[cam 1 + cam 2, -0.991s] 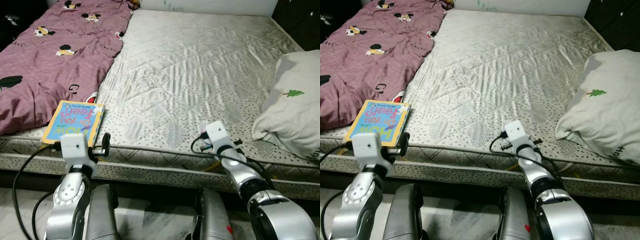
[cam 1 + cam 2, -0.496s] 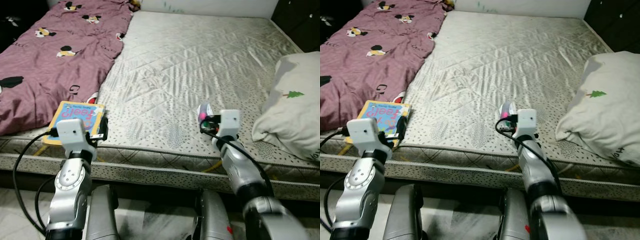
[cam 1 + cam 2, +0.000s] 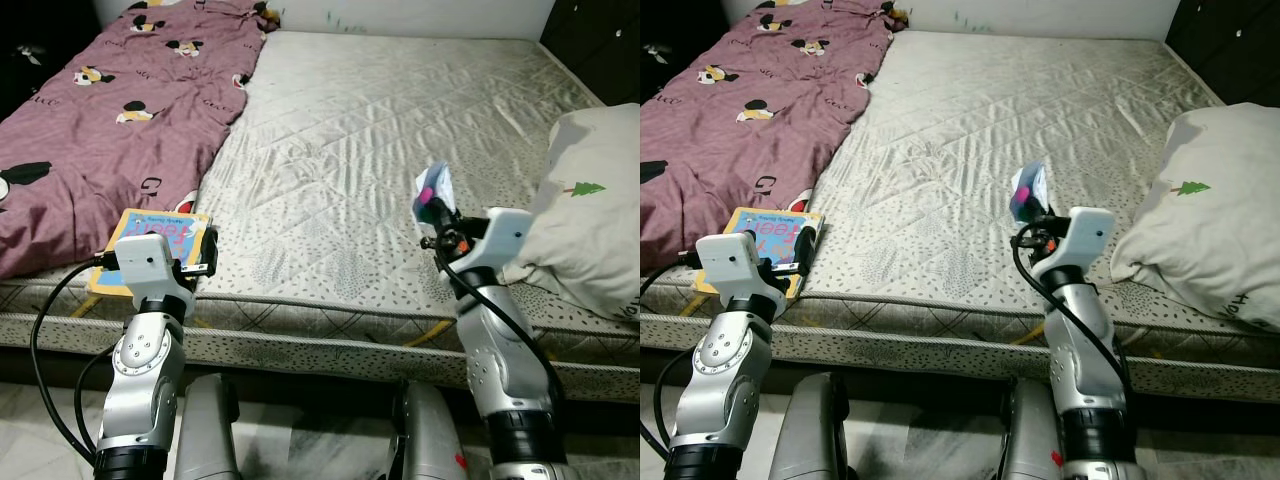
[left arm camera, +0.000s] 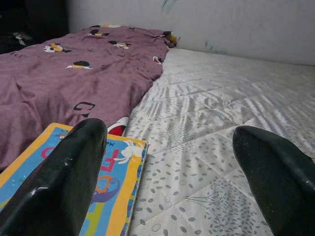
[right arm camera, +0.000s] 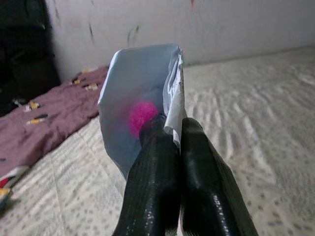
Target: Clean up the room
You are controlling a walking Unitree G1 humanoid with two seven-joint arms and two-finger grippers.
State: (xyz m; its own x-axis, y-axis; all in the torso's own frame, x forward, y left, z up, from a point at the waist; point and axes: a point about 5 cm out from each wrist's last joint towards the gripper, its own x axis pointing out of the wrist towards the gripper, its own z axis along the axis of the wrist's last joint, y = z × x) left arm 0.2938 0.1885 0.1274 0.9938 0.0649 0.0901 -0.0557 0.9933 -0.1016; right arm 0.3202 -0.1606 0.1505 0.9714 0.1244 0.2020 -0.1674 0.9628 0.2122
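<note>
Right wrist view: right gripper (image 5: 170,130) fingers clamped on the pale wrapper (image 5: 140,103), lifted off the bed (image 3: 400,130) for disposal.
Left gripper (image 4: 167,152): fingers apart, held near the book (image 3: 150,240) at the bed edge.

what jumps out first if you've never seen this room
The right gripper, raised above the front part of the bare quilted mattress, pinches a small white wrapper with a pink spot. At the mattress's front left corner lies a colourful picture book, with the open left gripper right at it, beside a maroon cartoon-print blanket. A white pillow sits at the right edge.
</note>
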